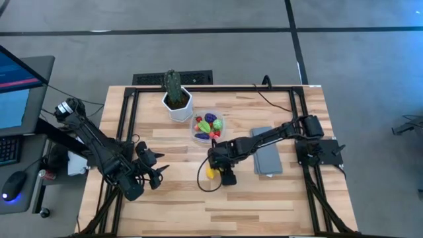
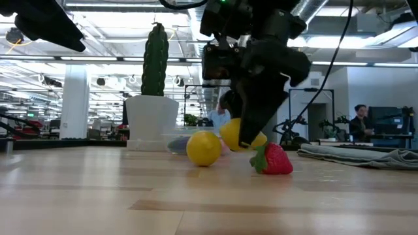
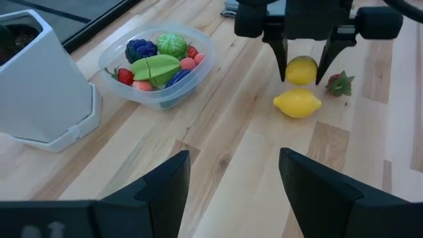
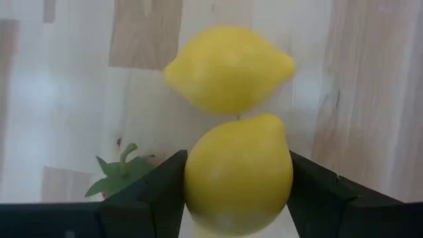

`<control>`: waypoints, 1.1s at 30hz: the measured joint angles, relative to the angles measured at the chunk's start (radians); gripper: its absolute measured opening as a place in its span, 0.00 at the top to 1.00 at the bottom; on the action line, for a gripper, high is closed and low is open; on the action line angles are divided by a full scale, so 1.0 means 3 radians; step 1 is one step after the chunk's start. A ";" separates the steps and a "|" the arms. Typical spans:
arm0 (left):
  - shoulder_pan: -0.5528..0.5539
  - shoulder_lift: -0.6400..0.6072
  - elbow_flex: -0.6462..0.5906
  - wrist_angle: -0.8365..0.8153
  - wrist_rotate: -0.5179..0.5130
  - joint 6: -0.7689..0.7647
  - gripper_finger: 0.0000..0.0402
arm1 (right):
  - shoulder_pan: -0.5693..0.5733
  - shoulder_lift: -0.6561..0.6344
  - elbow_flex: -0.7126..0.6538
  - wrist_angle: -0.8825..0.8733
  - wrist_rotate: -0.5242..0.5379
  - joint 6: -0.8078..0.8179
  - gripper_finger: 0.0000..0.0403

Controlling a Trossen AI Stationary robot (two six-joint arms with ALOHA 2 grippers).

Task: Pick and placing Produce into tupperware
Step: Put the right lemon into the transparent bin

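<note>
My right gripper (image 3: 304, 63) points down over the table's middle, shut on a yellow toy lemon (image 4: 238, 173). A second lemon (image 3: 297, 104) and a red strawberry (image 3: 340, 83) lie on the wood right beside it. The round clear tupperware (image 3: 158, 63) sits farther back, next to the white pot, holding several small pieces: green, purple, red, pink. My left gripper (image 3: 231, 165) hovers open over the table's left near part, touching nothing. My right gripper pinches the lemon's two sides (image 3: 301, 70) between its dark fingers (image 3: 281, 56), coming from above and pointing down. In the low view the lemon (image 2: 241, 135) hangs between the finger ends, lifted a little off the wood, just beside the other lemon (image 2: 204, 148).
A white hexagonal pot with a tall green cactus (image 1: 177, 99) stands at the far side, left of the container (image 1: 207, 125). A flat grey folded cloth (image 1: 268, 158) lies right of the right gripper. Black frame rails run along the table's edges. Bare wood fills the near half.
</note>
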 joint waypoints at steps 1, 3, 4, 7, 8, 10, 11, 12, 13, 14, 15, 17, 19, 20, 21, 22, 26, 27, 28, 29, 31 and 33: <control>0.0001 0.0000 0.0000 0.0000 0.0000 0.0000 0.44 | -0.0019 0.0000 0.0033 -0.0041 -0.0031 -0.0001 0.40; 0.0001 0.0000 0.0000 0.0000 0.0000 0.0000 0.44 | -0.0050 -0.0002 0.0107 -0.0151 -0.0076 -0.0004 0.40; 0.0001 0.0000 0.0000 0.0000 -0.0001 0.0000 0.44 | -0.0070 -0.0026 0.0129 -0.0180 -0.0098 -0.0010 0.40; 0.0001 0.0000 0.0000 0.0001 -0.0019 0.0033 0.44 | -0.0135 -0.0132 0.0159 -0.0190 -0.0117 -0.0011 0.40; 0.0001 0.0000 0.0000 -0.0002 -0.0020 0.0048 0.44 | -0.0160 -0.0180 0.0159 -0.0222 -0.0117 -0.0010 0.40; 0.0000 0.0000 0.0000 -0.0012 -0.0022 0.0050 0.44 | -0.0222 -0.0274 0.0159 -0.0224 -0.0117 -0.0010 0.40; 0.0000 0.0001 0.0000 -0.0026 -0.0026 0.0052 0.44 | -0.0256 -0.0329 0.0159 -0.0240 -0.0116 -0.0008 0.40; 0.0000 0.0001 0.0000 -0.0033 -0.0045 0.0061 0.44 | -0.0290 -0.0386 0.0157 -0.0266 -0.0105 -0.0009 0.40; 0.0001 0.0001 0.0000 -0.0028 -0.0068 0.0079 0.44 | -0.0328 -0.0439 0.0158 -0.0262 -0.0103 -0.0008 0.40; 0.0001 0.0001 0.0000 -0.0027 -0.0088 0.0092 0.44 | -0.0369 -0.0490 0.0159 -0.0252 -0.0103 -0.0008 0.40; 0.0001 0.0001 0.0000 -0.0028 -0.0107 0.0112 0.44 | -0.0411 -0.0534 0.0159 -0.0259 -0.0100 -0.0008 0.40; 0.0000 0.0001 0.0000 -0.0027 -0.0141 0.0123 0.44 | -0.0496 -0.0617 0.0159 -0.0257 -0.0070 -0.0009 0.40; 0.0001 0.0001 0.0000 -0.0028 -0.0165 0.0136 0.44 | -0.0584 -0.0686 0.0159 -0.0239 0.0011 -0.0011 0.40; 0.0001 0.0001 0.0000 -0.0028 -0.0176 0.0139 0.44 | -0.0628 -0.0710 0.0159 -0.0241 0.0042 -0.0018 0.40; 0.0001 0.0001 0.0000 -0.0028 -0.0177 0.0139 0.44 | -0.0667 -0.0721 0.0159 -0.0227 0.0072 -0.0029 0.40; 0.0000 0.0001 0.0000 -0.0028 -0.0180 0.0140 0.44 | -0.0715 -0.0722 0.0159 -0.0195 0.0072 -0.0040 0.40; 0.0001 0.0001 0.0000 -0.0027 -0.0197 0.0140 0.44 | -0.0874 -0.0714 0.0159 -0.0060 0.0075 -0.0068 0.40; 0.0001 0.0001 0.0000 -0.0027 -0.0200 0.0140 0.44 | -0.0908 -0.0710 0.0159 -0.0032 0.0076 -0.0069 0.40; 0.0000 0.0001 0.0000 -0.0028 -0.0204 0.0138 0.44 | -0.0939 -0.0710 0.0157 -0.0007 0.0075 -0.0070 0.40; 0.0000 0.0001 0.0000 -0.0027 -0.0215 0.0136 0.44 | -0.0968 -0.0708 0.0156 0.0065 0.0075 -0.0069 0.40; 0.0000 0.0001 0.0000 -0.0025 -0.0258 0.0131 0.44 | -0.1025 -0.0709 0.0156 0.0210 0.0086 -0.0070 0.40; 0.0001 0.0001 0.0000 -0.0025 -0.0279 0.0117 0.44 | -0.1078 -0.0707 0.0157 0.0314 0.0150 -0.0071 0.40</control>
